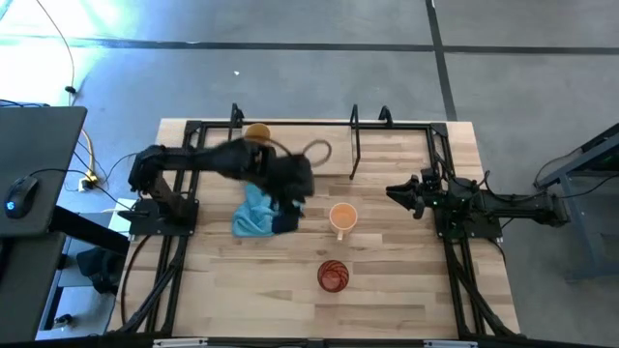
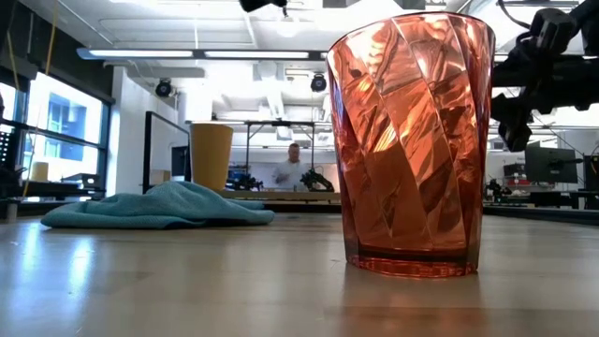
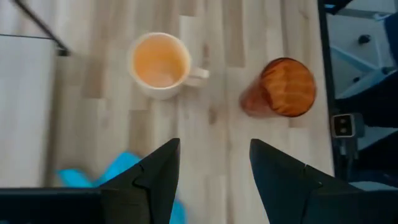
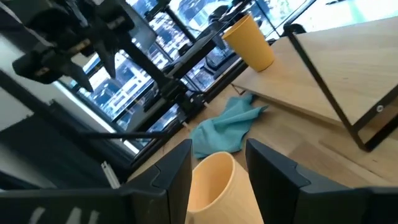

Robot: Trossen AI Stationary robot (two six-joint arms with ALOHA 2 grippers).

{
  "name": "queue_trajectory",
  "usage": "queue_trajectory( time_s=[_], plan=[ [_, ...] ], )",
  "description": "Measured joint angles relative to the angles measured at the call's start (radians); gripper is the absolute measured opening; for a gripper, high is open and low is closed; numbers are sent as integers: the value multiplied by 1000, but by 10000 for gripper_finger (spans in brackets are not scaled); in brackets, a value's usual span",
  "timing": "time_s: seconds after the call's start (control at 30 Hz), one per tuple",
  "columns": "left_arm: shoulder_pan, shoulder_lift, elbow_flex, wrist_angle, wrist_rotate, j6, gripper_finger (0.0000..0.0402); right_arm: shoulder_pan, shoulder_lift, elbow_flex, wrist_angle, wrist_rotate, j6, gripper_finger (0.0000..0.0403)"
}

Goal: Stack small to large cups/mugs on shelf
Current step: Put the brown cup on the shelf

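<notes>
On the pale planked wooden table (image 1: 387,300), the left gripper (image 1: 287,211) hangs with fingers spread and empty above the crumpled blue cloth (image 1: 253,215), with the smooth mustard-yellow cup (image 1: 257,132) behind. Rightward stand the round orange mug (image 1: 342,217) and the ribbed translucent red cup (image 1: 333,275); behind the left gripper stands the pale wooden shelf on thin black wire legs (image 1: 368,135); the right gripper (image 1: 395,193) waits spread, empty.

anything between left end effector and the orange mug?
No. The left wrist view shows bare wood between the open left end effector and the orange mug.

Two black jointed arms on black tube-frame mounts. Left gripper (image 3: 214,177): dark matte fingers (image 3: 158,174), broad, angular, tapering to blunt tips. Right gripper (image 4: 217,165): same dark wedge-shaped fingers (image 4: 273,168). Small green light near right arm's wrist. Black cables along both mounts.
</notes>
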Motion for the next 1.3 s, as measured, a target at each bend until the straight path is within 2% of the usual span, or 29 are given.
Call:
queue_trajectory(
  time_s=[0.33,0.53,0.87,1.3],
  plan=[
    [-143,5,-225,332,-90,-259,184,0,0,0,-30,-76,-11,140],
    [-218,51,-240,428,-120,-366,184,0,0,0,-41,-105,-31,140],
    [-257,151,-243,471,-124,-487,184,0,18,0,-42,-119,-25,140],
    [-257,165,-241,462,-165,-565,184,0,19,0,-42,-119,-22,140]
  ],
)
